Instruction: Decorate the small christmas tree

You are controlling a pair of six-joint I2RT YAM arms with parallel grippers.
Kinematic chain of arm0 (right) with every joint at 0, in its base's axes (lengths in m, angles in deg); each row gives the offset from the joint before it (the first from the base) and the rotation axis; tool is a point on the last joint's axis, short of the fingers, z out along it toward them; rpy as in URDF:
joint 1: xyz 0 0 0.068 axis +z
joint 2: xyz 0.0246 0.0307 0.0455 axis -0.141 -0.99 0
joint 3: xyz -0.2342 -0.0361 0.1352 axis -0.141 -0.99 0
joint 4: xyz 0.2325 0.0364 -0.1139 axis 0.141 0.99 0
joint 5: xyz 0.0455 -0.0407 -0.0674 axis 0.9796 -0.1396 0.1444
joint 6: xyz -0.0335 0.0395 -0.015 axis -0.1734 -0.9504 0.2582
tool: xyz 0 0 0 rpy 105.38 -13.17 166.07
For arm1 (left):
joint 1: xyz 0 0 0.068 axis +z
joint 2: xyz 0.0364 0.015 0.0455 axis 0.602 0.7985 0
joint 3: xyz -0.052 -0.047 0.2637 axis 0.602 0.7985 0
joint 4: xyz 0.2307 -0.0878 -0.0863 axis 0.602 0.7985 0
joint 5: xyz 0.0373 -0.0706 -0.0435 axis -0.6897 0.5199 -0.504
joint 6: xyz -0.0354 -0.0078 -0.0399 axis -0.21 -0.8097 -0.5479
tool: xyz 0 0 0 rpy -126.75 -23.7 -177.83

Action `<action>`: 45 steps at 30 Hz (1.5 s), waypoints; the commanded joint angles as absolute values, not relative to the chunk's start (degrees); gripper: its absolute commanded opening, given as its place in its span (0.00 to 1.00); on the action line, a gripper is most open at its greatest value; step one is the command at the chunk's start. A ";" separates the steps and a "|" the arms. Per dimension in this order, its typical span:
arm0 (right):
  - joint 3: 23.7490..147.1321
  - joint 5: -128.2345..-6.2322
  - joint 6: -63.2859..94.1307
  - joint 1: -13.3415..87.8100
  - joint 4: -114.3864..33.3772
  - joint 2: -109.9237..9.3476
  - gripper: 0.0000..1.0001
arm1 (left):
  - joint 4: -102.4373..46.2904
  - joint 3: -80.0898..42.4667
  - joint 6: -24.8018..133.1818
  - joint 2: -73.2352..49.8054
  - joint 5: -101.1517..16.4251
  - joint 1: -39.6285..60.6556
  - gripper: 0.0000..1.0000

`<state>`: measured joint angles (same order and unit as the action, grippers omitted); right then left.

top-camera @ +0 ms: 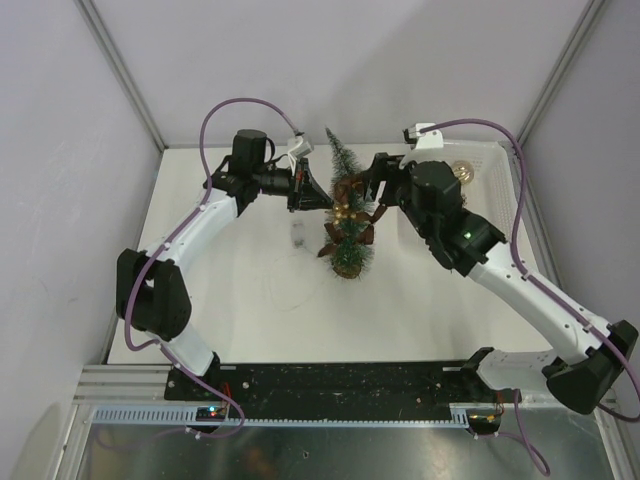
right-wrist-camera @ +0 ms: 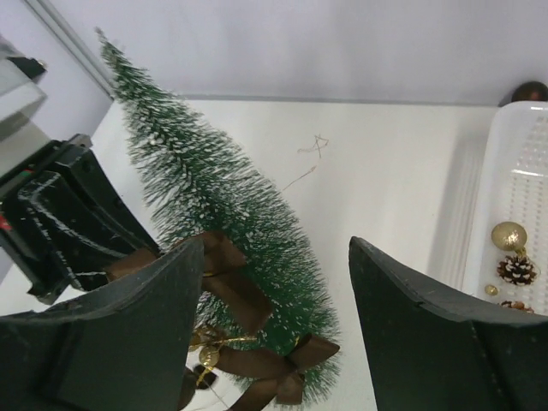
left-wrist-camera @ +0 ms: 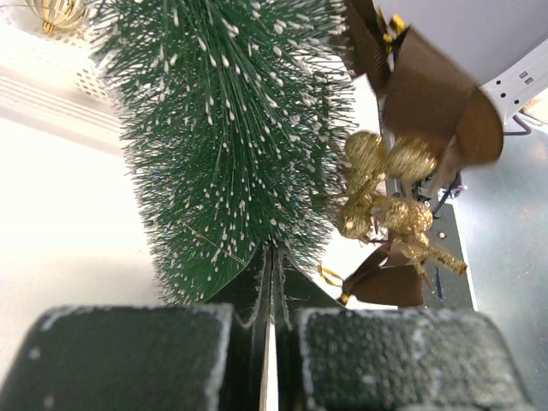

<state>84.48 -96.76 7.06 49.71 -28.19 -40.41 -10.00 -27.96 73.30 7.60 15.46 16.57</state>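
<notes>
The small christmas tree (top-camera: 338, 175) stands mid-table on its wooden base (top-camera: 348, 265), its frosted green bristles filling the left wrist view (left-wrist-camera: 223, 128). Brown ribbon bows with gold glitter balls (top-camera: 349, 208) hang on its lower half; the balls (left-wrist-camera: 385, 184) and the bows (right-wrist-camera: 248, 300) show up close. My left gripper (top-camera: 318, 196) is shut, its tips (left-wrist-camera: 272, 257) pushed into the bristles from the left; I cannot tell whether bristles are pinched. My right gripper (top-camera: 367, 188) is open just right of the tree, its jaws (right-wrist-camera: 276, 248) spread wide over the bows with nothing between them.
A white mesh basket (top-camera: 490, 165) stands at the back right. It holds a gold ball (right-wrist-camera: 509, 235) and a pinecone (right-wrist-camera: 517, 270). A loose thread (right-wrist-camera: 312, 147) lies on the table behind the tree. A small clear item (top-camera: 298, 235) lies left of the base.
</notes>
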 commanded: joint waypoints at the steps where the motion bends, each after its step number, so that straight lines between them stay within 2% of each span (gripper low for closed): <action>1: 84.58 -95.51 6.31 49.38 -29.43 -36.94 0.74 | -11.03 -27.37 73.20 4.36 16.64 16.66 0.00; 9: 83.28 -93.71 5.73 49.36 -26.58 -32.28 0.74 | -11.00 -27.34 73.10 4.53 16.46 16.70 0.00; 11: 81.63 -90.86 5.83 49.38 -27.30 -30.09 0.70 | -11.00 -27.39 73.10 4.54 16.02 16.71 0.00; 13: 78.32 -84.38 6.07 49.36 -29.59 -27.41 0.64 | -11.00 -27.52 72.92 4.61 15.17 16.71 0.00; 17: 73.04 -74.46 4.32 49.64 -34.04 -24.66 0.44 | -11.07 -27.96 72.37 4.84 13.17 16.71 0.00; 21: 68.57 -69.57 1.30 51.76 -38.84 -26.39 0.18 | -11.08 -28.25 71.98 4.92 12.75 16.71 0.00; 25: 65.54 -68.39 0.08 54.47 -42.94 -27.79 0.06 | -11.11 -28.27 71.97 4.70 12.50 16.71 0.00; 33: 63.16 -66.63 0.01 55.56 -48.39 -32.37 0.00 | -11.11 -29.04 71.52 4.80 12.70 16.71 0.00; 45: 62.63 -87.05 3.51 58.27 -48.90 -38.78 0.00 | -11.10 -29.32 70.74 4.07 13.62 16.71 0.00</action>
